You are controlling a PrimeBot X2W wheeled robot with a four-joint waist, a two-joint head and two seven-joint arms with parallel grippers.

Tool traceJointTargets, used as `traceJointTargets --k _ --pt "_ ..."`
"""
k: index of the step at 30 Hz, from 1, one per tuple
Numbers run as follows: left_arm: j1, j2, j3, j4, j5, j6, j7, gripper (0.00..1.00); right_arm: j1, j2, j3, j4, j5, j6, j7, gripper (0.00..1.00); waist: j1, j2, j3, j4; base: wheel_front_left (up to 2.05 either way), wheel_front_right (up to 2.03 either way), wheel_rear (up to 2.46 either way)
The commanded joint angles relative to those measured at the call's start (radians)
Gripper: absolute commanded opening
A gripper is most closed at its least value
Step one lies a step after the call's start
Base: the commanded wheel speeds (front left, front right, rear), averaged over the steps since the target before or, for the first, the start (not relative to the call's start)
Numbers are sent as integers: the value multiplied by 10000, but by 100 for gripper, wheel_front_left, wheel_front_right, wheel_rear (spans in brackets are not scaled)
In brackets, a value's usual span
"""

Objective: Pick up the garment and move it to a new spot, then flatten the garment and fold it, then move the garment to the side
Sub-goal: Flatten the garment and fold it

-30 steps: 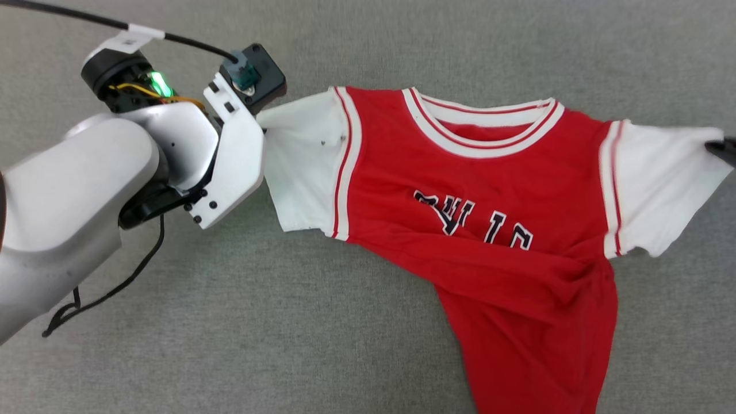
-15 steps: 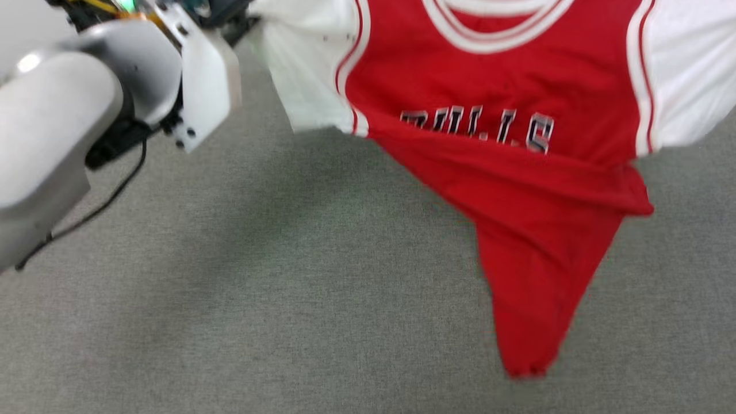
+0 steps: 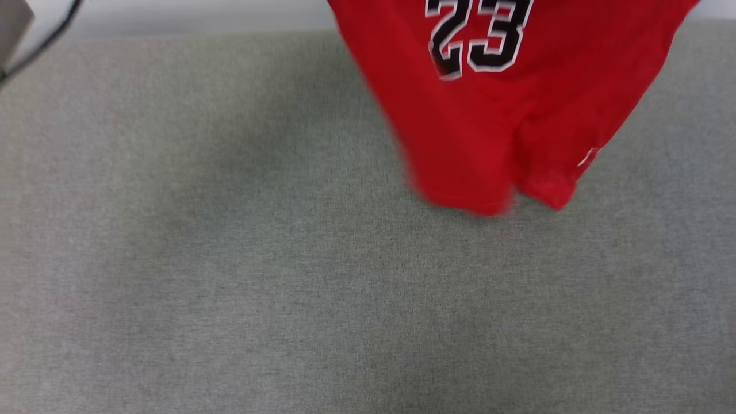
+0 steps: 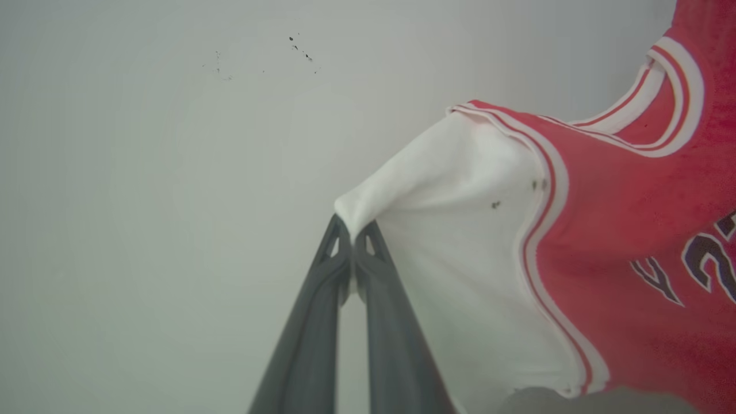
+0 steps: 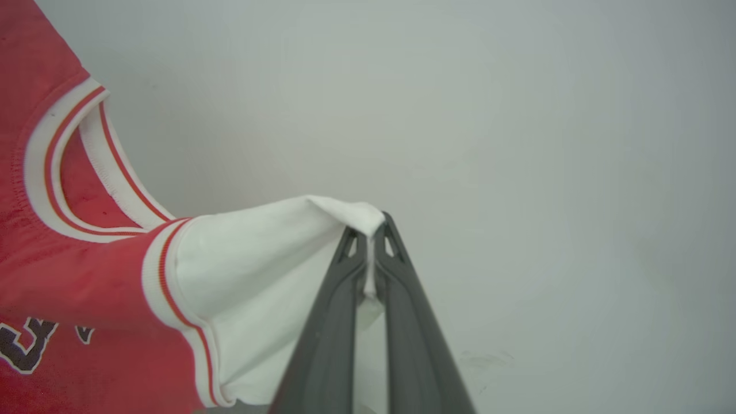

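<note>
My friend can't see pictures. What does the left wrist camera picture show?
The left claw, its two dark fingers pinched shut, holds the tip of the white sleeve of a red jersey. The jersey hangs off to the right against a plain pale background.

You get the garment (image 3: 489, 115) cut off at the head view's top edge through its number, the hem blurred. In both wrist views its lettering runs off the frame, and the sleeve's dark specks (image 4: 495, 204) are too small to identify.
</note>
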Motion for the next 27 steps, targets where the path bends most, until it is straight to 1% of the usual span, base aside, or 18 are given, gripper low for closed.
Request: traceJointTargets --k 1,8,11,16,21,27 --pt "-296 -106 70 210 105 67 -111 0 -330 189 35 164 -145 -11 -62 0 0 -1 448 -18 0 0 0" --pt "-1958 -655 499 1516 602 251 -873 0 -2680 1130 -31 1453 -1519 -11 -715 0 0 -1 1475 -35 0 0 0" --pt "-2634 -782 658 2060 731 221 -1181 0 -3557 1479 -73 2026 -1924 -11 -996 0 0 -1 1816 -44 0 0 0" --pt "-3479 -1069 897 2989 716 98 -1713 0 -4714 1836 24 2932 -2403 -11 -1496 0 0 -1 2134 21 0 0 0" --pt "-3849 -1268 900 3869 688 -86 -2220 0 -5276 2117 255 3783 -2616 -11 -2076 0 0 -1 2337 68 0 0 0" --pt "-3528 -1426 844 4671 433 -243 -2727 0 -5139 2438 667 4687 -2325 -11 -2713 0 0 -1 2526 115 0 0 0"
